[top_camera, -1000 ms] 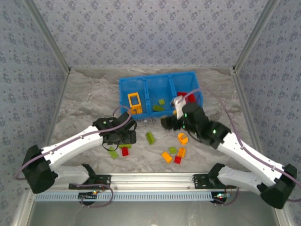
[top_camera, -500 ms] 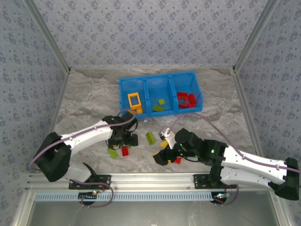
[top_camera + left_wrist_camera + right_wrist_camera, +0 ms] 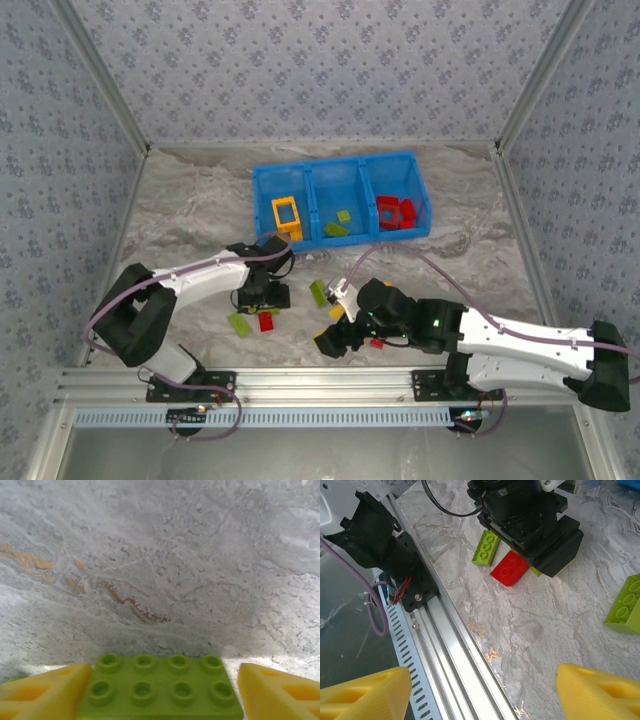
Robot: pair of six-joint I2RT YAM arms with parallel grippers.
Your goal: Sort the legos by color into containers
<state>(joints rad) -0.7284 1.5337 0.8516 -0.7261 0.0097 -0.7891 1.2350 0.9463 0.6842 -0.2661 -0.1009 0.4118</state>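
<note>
Lego [image 3: 160, 690], lime green with eight studs, lies flat between left fingers [image 3: 45, 690].

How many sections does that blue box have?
3, side by side: left section holds an orange frame, middle section green bricks, right section red bricks.

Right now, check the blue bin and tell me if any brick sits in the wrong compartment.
Nothing stands out. The blue bin sits upright; its left compartment holds an orange frame, the middle green bricks, the right red bricks.
</note>
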